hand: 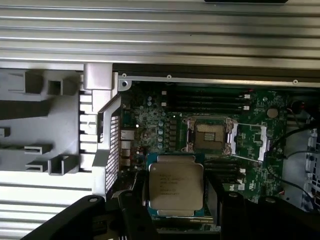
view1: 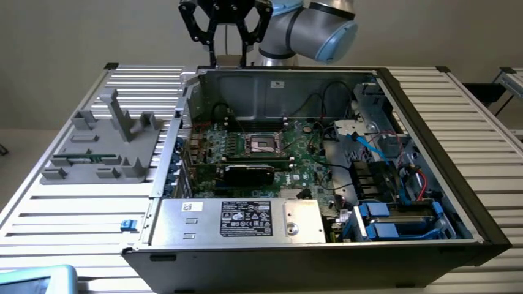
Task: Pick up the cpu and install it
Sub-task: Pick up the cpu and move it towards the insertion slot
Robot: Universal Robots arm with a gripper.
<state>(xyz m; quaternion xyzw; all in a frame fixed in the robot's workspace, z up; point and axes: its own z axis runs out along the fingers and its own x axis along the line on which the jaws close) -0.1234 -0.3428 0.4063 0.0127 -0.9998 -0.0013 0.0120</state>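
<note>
From my station the biggest thing I see is the slatted metal table (view1: 457, 122), and the open computer case (view1: 270, 92) takes up its middle, reaching to the near edge. A grey fixture (view1: 106, 147) lies on the table by the edge at the exterior view's left, just beside the case. The arm (view1: 315, 27) hangs above the case's far edge. Inside the case, the silver power supply (view1: 237, 220) runs along the near edge, with the green motherboard (view1: 302, 153) on the floor behind it. The silver socket frame (hand: 209, 136) sits near the middle of the board, its centre bare. My gripper (view1: 229, 56) is up above the case's far wall, clamped on the cpu (hand: 176, 187). The chip is pinched flat between the dark fingers (hand: 134, 212), silvery top facing the wrist camera, well above the board and to one side of the socket.
</note>
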